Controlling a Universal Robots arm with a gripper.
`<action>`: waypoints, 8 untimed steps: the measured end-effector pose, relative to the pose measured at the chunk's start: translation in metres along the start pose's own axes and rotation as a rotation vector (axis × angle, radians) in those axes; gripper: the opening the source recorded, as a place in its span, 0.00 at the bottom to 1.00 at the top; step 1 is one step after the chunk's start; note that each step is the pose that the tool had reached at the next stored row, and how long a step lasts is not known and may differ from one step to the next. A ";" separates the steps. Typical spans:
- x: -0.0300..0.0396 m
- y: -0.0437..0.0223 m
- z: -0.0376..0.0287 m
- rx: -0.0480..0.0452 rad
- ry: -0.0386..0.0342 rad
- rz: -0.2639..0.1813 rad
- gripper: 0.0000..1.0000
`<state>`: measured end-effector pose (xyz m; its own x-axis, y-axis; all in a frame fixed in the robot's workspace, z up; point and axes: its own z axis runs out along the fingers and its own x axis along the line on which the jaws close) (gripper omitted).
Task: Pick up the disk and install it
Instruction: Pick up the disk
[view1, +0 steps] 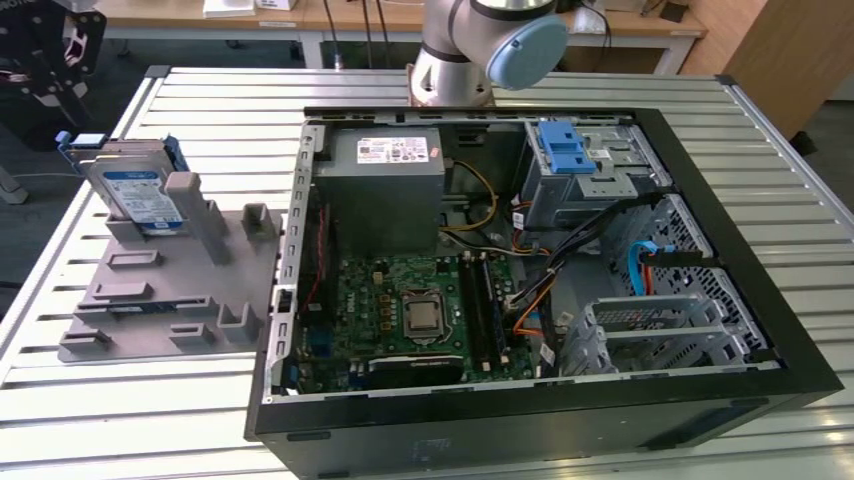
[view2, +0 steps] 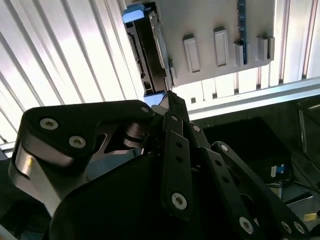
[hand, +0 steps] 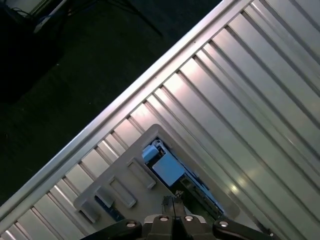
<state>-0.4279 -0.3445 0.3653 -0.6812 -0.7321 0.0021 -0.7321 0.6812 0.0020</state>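
The robot arm (view1: 451, 60) stands at the top middle of the exterior view. It is a thick silver-grey tube, and it goes up out of the picture. A round joint with a blue cap (view1: 529, 50) sticks out from it toward the exterior view's right. In both wrist views the gripper (view2: 168, 97) (hand: 172, 201) is black, made of flat bars joined by silver screws. It points down. Its two fingers (view2: 175, 112) are pressed together at the tips, with nothing between them. The tips are thin and narrow.
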 end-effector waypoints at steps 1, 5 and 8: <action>0.0000 0.0000 0.0003 0.0000 0.0000 -0.018 0.11; 0.0000 0.0000 0.0016 0.0002 0.0001 -0.090 0.11; 0.0000 0.0000 0.0025 0.0003 0.0003 -0.146 0.11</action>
<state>-0.4279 -0.3445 0.3628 -0.5674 -0.8235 0.0021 -0.8235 0.5674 0.0020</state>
